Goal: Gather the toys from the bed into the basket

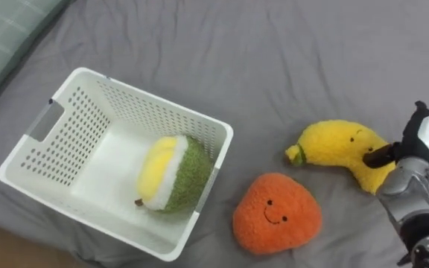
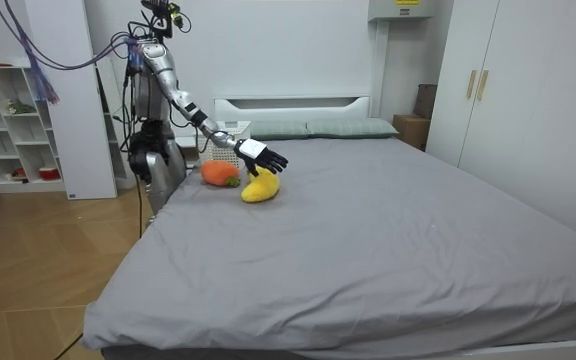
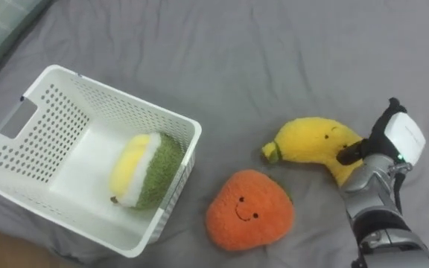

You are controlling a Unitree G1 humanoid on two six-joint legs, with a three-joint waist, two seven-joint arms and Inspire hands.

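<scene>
Three toys: one plush lies in the basket and two lie on the grey bed (image 1: 289, 59).
Basket: a white perforated basket (image 1: 69, 138) sits on the bed toward the robot's left, with a slot handle in its far-left wall.
Green and yellow plush (image 1: 173, 173): it lies inside the basket, leaning against the wall nearest the other toys.
Orange plush (image 1: 276, 214): a round toy with a stitched smile, it lies on the sheet just beside the basket's right corner and apart from it.
Banana plush (image 1: 337, 145): it lies on the bed to the right of the orange plush and slightly farther from the robot, with its green tip pointing toward the basket.
Right hand (image 1: 412, 149): it comes in from the lower right and sits at the banana's far end. Its dark thumb (image 1: 382, 155) lies against the yellow fabric. In the room view its fingers (image 2: 276, 160) are spread wide and straight over the banana, not closed round it.
Pillow: a green checked pillow (image 1: 6, 30) lies at the upper left corner of the bed.
Robot: it stands on the wooden floor at the side of the bed, on the room view's left near the headboard (image 2: 288, 103). Its right arm is stretched out over the mattress.
Room: a white shelf unit (image 2: 13, 120) stands behind the robot, and a pale wardrobe (image 2: 488, 90) stands on the room view's right.
</scene>
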